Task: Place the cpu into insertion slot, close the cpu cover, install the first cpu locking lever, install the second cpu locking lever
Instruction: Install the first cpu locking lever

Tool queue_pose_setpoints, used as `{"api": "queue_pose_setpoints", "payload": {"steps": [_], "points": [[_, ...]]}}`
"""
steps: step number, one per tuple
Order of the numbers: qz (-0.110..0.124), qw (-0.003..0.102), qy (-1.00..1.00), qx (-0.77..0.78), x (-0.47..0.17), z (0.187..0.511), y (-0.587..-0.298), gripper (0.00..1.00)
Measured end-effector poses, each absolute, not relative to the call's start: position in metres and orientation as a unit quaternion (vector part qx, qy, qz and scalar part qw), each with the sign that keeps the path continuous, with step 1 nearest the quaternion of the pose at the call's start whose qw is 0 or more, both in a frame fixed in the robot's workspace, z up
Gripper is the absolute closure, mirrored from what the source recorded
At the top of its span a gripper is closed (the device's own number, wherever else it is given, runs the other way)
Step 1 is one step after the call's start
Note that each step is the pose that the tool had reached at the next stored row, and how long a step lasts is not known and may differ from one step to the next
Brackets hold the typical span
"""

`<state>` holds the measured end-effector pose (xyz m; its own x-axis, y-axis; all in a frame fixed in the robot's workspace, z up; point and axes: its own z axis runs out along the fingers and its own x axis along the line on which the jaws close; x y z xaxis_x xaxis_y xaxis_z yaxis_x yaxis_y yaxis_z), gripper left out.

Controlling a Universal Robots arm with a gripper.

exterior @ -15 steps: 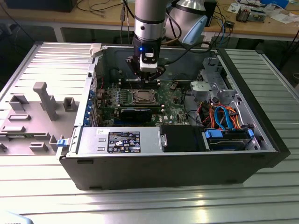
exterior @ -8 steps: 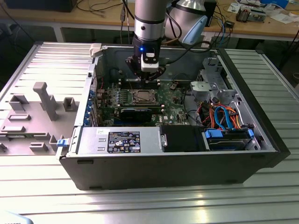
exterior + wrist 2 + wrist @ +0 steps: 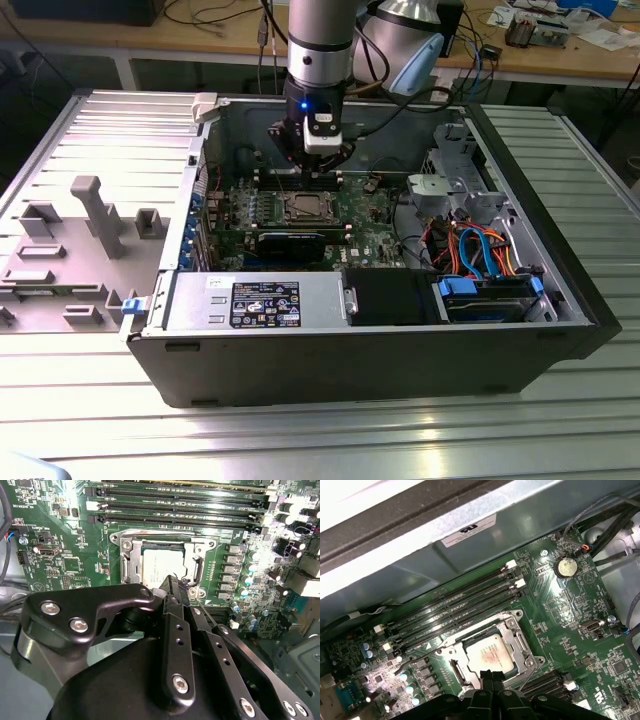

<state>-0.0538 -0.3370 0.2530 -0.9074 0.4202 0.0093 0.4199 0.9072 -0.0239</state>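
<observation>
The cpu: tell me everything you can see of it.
The cpu is a flat square chip with a dull silver-grey metal top, lying level in the insertion slot on the green board. The cpu cover frames it, its top showing through the window. The black pincer hangs close over one edge; contact cannot be judged.

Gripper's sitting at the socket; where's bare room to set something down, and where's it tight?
Free: the ribbed metal table in front of the computer case, and its strip on the exterior view's right. Crowded: around the gripper by the cpu, hemmed by memory slots and capacitors; cables fill the drive side.
</observation>
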Motion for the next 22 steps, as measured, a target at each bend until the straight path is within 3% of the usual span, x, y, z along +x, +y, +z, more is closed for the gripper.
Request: {"api": "queue_pose_setpoints", "payload": {"steps": [22], "points": [[0.011,0.007,-0.986,-0.163,-0.0538,0.2530,-0.3370,0.89]]}}
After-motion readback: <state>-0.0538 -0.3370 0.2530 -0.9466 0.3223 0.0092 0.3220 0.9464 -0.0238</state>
